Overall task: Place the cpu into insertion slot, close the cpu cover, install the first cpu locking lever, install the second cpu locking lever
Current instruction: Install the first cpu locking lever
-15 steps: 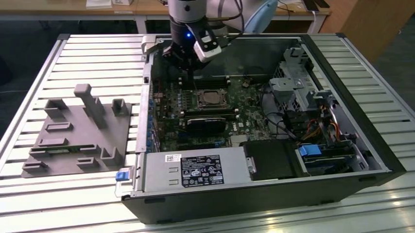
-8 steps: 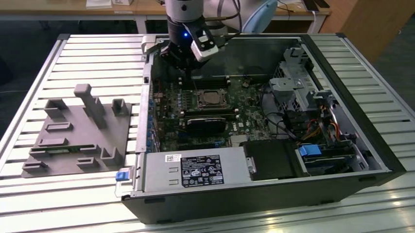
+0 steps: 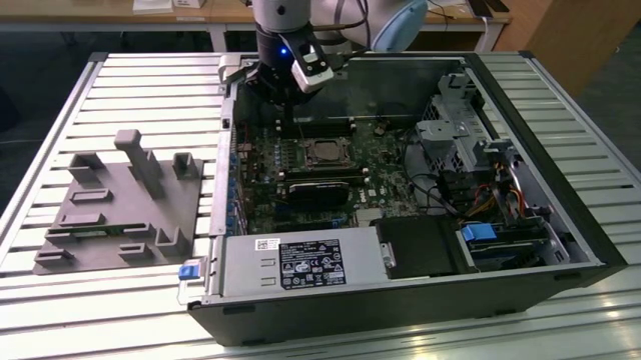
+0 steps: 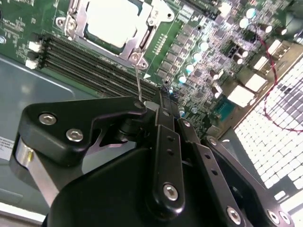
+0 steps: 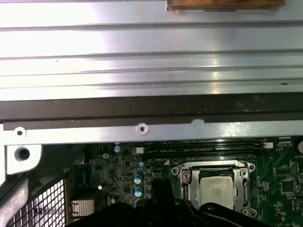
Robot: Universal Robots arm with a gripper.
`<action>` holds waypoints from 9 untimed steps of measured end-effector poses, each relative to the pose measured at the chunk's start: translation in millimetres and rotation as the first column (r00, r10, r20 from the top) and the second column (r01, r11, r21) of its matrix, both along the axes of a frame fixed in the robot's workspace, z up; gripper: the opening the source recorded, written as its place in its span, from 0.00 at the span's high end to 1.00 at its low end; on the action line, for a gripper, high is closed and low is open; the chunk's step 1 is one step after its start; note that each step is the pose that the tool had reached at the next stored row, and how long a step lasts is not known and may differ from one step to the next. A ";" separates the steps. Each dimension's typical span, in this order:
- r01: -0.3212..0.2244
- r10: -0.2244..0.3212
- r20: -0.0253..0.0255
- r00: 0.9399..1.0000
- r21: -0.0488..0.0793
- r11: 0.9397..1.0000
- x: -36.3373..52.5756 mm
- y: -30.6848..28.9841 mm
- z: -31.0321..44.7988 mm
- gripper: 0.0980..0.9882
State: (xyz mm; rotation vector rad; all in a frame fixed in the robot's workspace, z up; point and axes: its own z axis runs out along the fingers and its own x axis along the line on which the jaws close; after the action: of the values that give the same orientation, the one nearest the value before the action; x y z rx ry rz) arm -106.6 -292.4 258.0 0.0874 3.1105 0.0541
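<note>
Pale silver metal marks the cpu point(image 4: 111, 21), which lies flat in the insertion slot point(image 3: 326, 154). The cpu cover point(image 4: 144, 41) is folded down around it, framing the bright top through its square opening.

A thin wire locking lever point(image 4: 138, 78) rises from the corner of the slot that faces the gripper point(image 4: 149, 106). It is not latched down. Its long axis runs nearly straight from that corner, across the dark memory slots point(image 4: 85, 59) beside the slot, to the tip of the gripper.

In the second wrist view the lever's free end meets the gripper's tip. It seems to touch there, though the black linkage hides the contact itself. The jaws are not clenched on the wire; whether they are resting against it, I cannot tell.

In the exterior view the gripper point(image 3: 290, 120) hangs just off the slot, on the side toward the case wall point(image 3: 233, 112). The slot lies low on the green board point(image 4: 184, 47), between the gripper and the black block point(image 3: 318, 191) on its far side. The slot itself is unobstructed, and the case sits on a ribbed metal surface point(image 3: 130, 90).
</note>
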 end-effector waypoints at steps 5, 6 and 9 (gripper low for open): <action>-0.002 0.002 0.000 1.000 0.000 1.000 1.7 2.6 -0.5 0.99; -0.002 0.002 0.000 1.000 0.000 1.000 3.3 2.6 -0.5 0.99; -0.002 0.002 0.000 1.000 0.000 1.000 9.4 2.6 -0.5 0.99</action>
State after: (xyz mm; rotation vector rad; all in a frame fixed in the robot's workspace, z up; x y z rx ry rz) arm -97.2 -289.8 257.5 0.0843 3.1106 0.0541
